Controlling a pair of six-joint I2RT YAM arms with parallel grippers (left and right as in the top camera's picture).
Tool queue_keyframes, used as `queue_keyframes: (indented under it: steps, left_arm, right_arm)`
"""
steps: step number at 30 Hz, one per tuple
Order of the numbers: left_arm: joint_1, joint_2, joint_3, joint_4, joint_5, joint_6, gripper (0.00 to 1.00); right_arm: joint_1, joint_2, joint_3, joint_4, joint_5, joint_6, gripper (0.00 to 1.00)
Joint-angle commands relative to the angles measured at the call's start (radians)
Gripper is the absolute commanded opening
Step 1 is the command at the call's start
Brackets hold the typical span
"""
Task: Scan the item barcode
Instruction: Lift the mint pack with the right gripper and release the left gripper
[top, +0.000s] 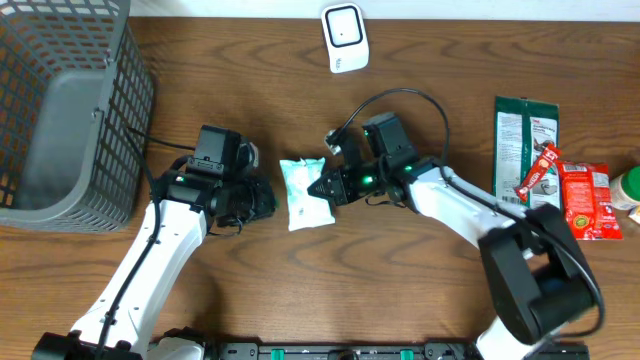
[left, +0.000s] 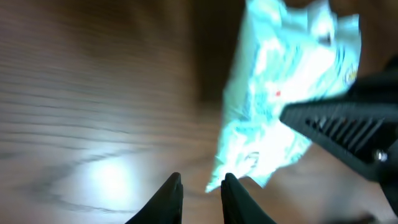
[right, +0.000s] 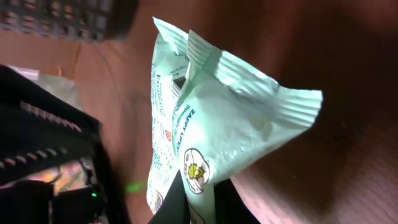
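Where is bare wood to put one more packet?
Free: between the grey mesh basket and the white scanner; between that scanner and the dark green pouch. Crowded: around the pale green packet at centre, and the red packets at right.

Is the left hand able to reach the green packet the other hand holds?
Probably yes: the left hand sits right beside the packet, nothing between, though the right hand grips its far edge.

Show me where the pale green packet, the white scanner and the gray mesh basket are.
pale green packet (top: 300, 202), overhead view, middle of its face.
white scanner (top: 344, 36), overhead view, centre of its front.
gray mesh basket (top: 70, 130), overhead view, bare floor inside.
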Motion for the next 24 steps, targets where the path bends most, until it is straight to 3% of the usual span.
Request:
queue_keyframes:
  steps: [1,6,9,14,24]
  left_arm:
    - [0.003,-0.005,0.014,0.0,0.202,0.057,0.24]
    - [0.002,-0.005,0.014,0.0,0.301,0.056,0.24]
    - [0.0,-0.004,0.011,0.005,0.279,0.057,0.24]
    - [0.0,0.002,0.006,0.012,0.14,0.056,0.24]
    - [0.001,0.002,0.006,0.026,-0.158,0.052,0.24]
  right_arm:
    - [-0.013,-0.067,0.0,0.001,-0.005,0.026,0.01]
    - [-0.013,-0.099,0.0,0.016,-0.005,0.074,0.01]
    - [-0.013,-0.1,0.0,0.043,-0.021,0.101,0.01]
    - [-0.013,-0.1,0.0,0.138,-0.141,0.168,0.01]
    - [-0.013,-0.1,0.0,0.166,-0.179,0.196,0.01]
